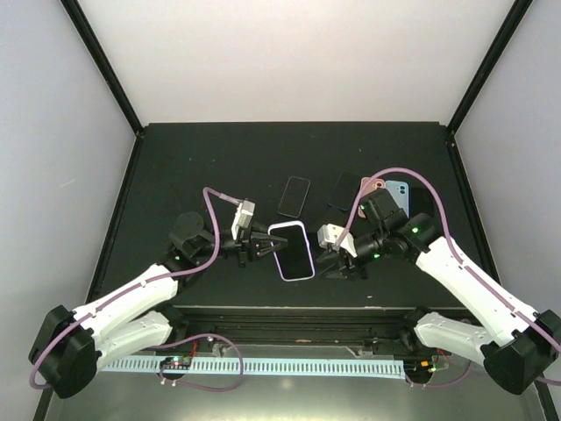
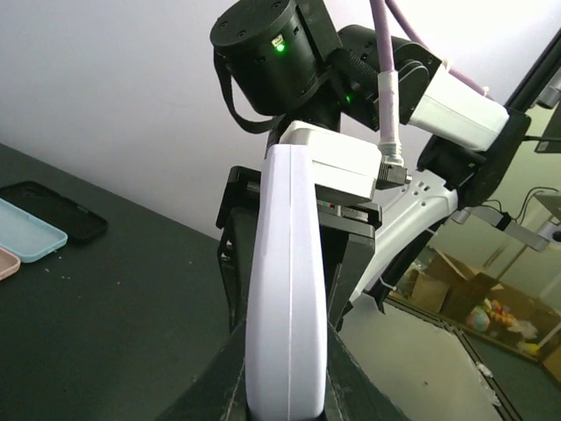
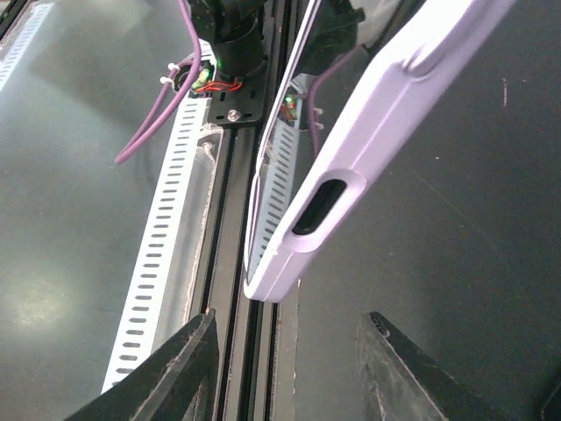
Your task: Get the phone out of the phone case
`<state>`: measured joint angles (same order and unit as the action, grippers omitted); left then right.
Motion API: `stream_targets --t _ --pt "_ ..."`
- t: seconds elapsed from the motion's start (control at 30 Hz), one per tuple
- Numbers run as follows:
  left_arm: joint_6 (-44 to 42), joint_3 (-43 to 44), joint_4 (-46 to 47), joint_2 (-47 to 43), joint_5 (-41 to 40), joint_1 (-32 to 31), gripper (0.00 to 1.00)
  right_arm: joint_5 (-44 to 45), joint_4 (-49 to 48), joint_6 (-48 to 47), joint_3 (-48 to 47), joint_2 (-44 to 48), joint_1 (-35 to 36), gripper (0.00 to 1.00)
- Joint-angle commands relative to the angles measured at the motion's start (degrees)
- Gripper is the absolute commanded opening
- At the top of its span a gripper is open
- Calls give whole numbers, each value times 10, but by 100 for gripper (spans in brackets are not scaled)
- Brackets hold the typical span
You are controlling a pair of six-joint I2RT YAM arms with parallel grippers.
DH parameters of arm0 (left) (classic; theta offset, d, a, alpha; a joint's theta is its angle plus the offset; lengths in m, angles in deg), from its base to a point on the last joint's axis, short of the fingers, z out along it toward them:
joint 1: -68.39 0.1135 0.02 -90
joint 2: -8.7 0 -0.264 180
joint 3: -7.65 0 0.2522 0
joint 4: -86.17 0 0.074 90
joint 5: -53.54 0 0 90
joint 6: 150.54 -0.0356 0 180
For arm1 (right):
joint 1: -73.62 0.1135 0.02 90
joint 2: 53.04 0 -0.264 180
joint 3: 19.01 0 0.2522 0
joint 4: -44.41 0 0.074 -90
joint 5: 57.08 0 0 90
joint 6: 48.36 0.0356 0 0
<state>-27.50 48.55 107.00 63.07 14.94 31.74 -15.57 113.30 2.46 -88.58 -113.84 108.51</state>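
While reaching in high from the near left corner with a bent elbow, pinches one long edge of the phone case (image 2: pixel 285 289) with the left gripper (image 1: pixel 263 246), fingers closed tight on the pale rim. Holds the case near the front of the table (image 1: pixel 175 167), with the phone (image 1: pixel 294 253) sitting inside it and the dark screen facing up. Comes in from the near right corner with the other arm, bent much the same way, and points the right gripper (image 3: pixel 287 329) at the other long side of the case. Has those fingers (image 3: pixel 175 368) about half open with nothing between them, and the bottom corner of the case just ahead of them, not touching. Shares the table with a flat black phone-shaped thing (image 1: pixel 294 196) farther back, and to its right a dark case (image 1: pixel 344 187), a pink case (image 1: pixel 372 182) and a light blue case (image 1: pixel 399 193) lying close together. Covers part of those cases, in the top view, with the right arm's wrist and its purple cable (image 1: pixel 394 171).
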Motion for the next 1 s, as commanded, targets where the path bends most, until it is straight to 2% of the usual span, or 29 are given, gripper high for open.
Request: stream_targets --t 0.0,0.27,0.5,0.8,0.97 --pt "13 7 71 -4 24 3 2 11 -9 -10 -13 3 20 44" --pt "22 6 88 2 30 3 2 13 -32 9 -11 10 55 38" --pt "37 6 110 16 45 3 2 25 -38 10 -17 11 81 23" --pt "62 14 115 37 45 3 2 40 -31 -7 -22 14 99 17" --pt "115 13 151 54 18 3 2 63 -38 -13 -23 30 115 16"
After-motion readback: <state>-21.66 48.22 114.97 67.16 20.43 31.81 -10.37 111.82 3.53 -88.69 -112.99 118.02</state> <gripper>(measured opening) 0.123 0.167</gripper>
